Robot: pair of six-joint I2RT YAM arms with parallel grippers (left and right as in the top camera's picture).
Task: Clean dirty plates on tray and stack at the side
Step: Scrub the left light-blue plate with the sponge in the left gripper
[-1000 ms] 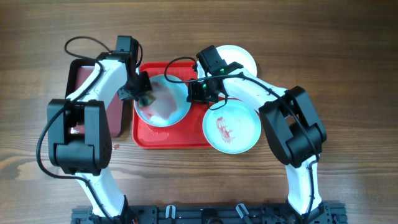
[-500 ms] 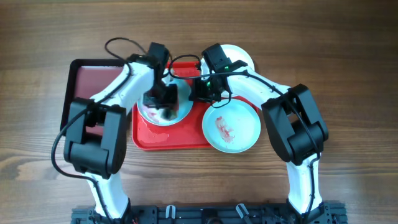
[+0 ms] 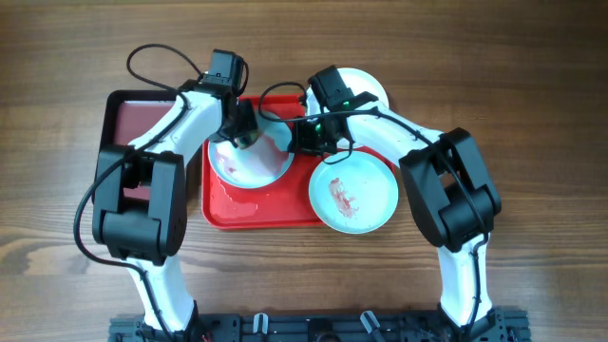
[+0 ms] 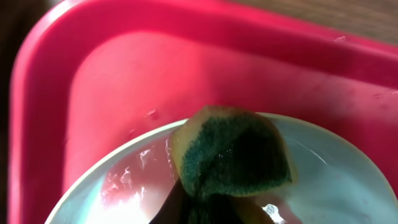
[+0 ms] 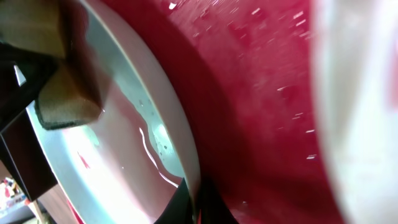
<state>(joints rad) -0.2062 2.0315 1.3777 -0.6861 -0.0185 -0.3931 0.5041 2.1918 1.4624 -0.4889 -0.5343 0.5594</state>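
A pale blue plate (image 3: 249,163) lies on the red tray (image 3: 266,211). My left gripper (image 3: 244,128) is shut on a green and yellow sponge (image 4: 233,155) pressed on the plate's far part (image 4: 336,186). My right gripper (image 3: 302,139) is shut on that plate's right rim (image 5: 186,155); the sponge also shows in the right wrist view (image 5: 65,102). A second pale blue plate (image 3: 353,193) with a red smear sits on the right part of the tray. A white plate (image 3: 366,87) lies behind my right arm.
A narrower dark maroon tray (image 3: 128,128) lies left of the red tray. The wooden table (image 3: 532,114) extends to the right and front. Arm cables loop over the back of the trays.
My left gripper swept the sponge from the plate's left rim across its middle, then back to its far part. The right gripper kept hold of the rim.
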